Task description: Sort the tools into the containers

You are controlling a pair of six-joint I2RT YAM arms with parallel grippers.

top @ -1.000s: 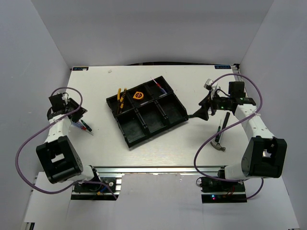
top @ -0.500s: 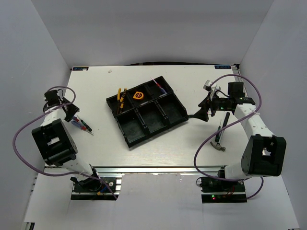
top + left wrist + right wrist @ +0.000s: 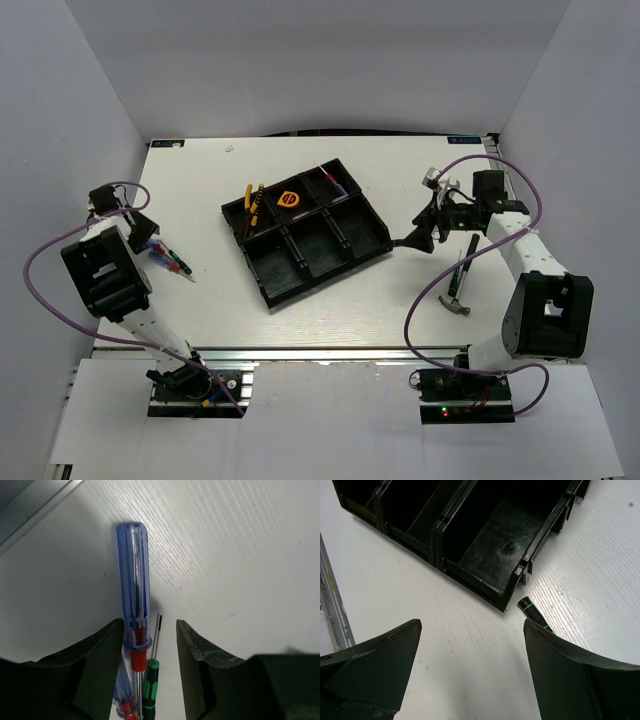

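The black six-compartment tray (image 3: 268,283) lies mid-table. Its back row holds yellow-handled pliers (image 3: 253,205), a yellow-orange tape measure (image 3: 291,198) and a thin red-blue tool (image 3: 334,180). My left gripper (image 3: 146,240) is open at the table's left, low over the tools there. In the left wrist view it (image 3: 150,627) straddles a blue-handled screwdriver (image 3: 133,590), a small green-black tool (image 3: 149,687) and a second red-blue screwdriver (image 3: 122,700). My right gripper (image 3: 428,226) is open and empty (image 3: 470,625) by the tray's right corner (image 3: 512,587). A black handle with green rings (image 3: 532,612) lies beside its right finger.
A hammer (image 3: 458,290) lies on the table at the right, near my right arm. The screwdrivers (image 3: 170,261) sit close to the table's left edge. The table's metal rail (image 3: 335,615) runs along the near side.
My left arm has swung toward the table's left edge, its wrist now above the screwdrivers. The right arm and the tools have hardly moved.
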